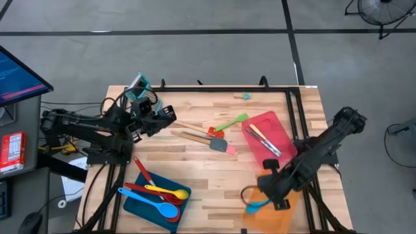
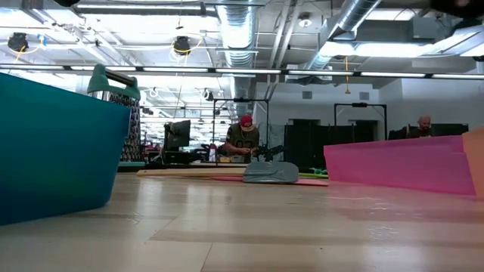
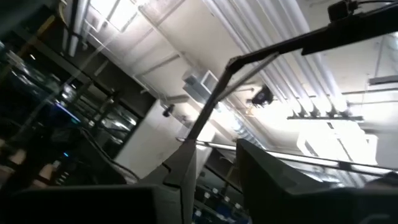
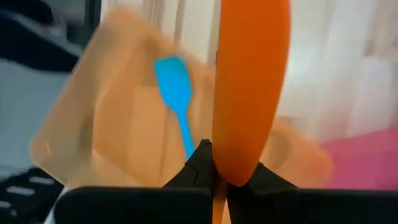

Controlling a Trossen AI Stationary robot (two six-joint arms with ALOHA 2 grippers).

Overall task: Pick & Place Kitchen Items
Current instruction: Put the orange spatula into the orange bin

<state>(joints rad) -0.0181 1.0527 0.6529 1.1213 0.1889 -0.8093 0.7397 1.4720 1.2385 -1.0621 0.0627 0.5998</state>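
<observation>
An orange spatula [image 4: 250,87] is clamped in the right end effector [image 4: 214,167] over the orange tray [image 4: 118,130]; the left end effector is partly open and empty.

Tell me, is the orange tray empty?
No. A blue spatula lies in the orange tray, seen in the right wrist and high views.

1. In the high view, the right gripper [image 1: 278,192] is seen from above at the end of its own dark arm.
2. The translucent orange flat tray [image 1: 286,214] is partly hidden under that arm and cut off by the picture's bottom edge.
3. In the right wrist view, the smooth orange utensil blade [image 4: 250,87] is cut off at the top edge, and its kind cannot be told.
4. The small light-blue spatula [image 4: 175,93] is blurred.
5. In the low view, the blue tray wall [image 2: 53,147] is cut off at the left edge.
</observation>
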